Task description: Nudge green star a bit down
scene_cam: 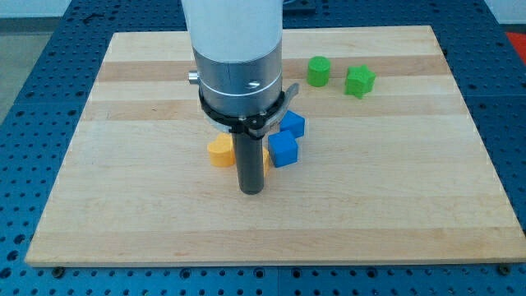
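Note:
The green star (359,80) lies near the view's top right on the wooden board (123,205). A green block with a rounded, hexagon-like shape (318,71) sits just to its left. My tip (250,189) rests on the board near the middle, well to the lower left of the green star and not touching it. The rod stands right beside a blue cube (283,150), and a second blue block (292,123) lies just above that cube. A yellow block (220,151) lies just left of the rod.
The arm's white and grey body (237,57) hides part of the board's top middle. A sliver of another yellow piece (267,158) shows between the rod and the blue cube. The board lies on a blue perforated table (33,123).

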Available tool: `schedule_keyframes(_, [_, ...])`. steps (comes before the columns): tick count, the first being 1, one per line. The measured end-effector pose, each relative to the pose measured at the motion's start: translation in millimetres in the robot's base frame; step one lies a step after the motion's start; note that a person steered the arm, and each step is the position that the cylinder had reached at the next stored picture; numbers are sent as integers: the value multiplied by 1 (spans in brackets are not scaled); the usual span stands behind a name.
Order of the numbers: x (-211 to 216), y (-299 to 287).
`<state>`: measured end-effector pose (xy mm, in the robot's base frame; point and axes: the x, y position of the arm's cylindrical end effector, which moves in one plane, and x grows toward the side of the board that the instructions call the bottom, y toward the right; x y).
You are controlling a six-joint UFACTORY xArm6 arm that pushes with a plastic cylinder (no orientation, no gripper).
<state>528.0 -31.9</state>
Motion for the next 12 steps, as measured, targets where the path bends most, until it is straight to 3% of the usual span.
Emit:
schedule_keyframes(3, [12,25])
schedule_keyframes(4, [16,112])
schedule_keyframes(5, [-21,184])
schedule_keyframes(7, [-186,237])
schedule_keyframes(8, [-240,250])
schedule_keyframes(9, [-269,248])
schedule_keyframes(10, [-264,232])
schedule_keyframes(12, [-212,178])
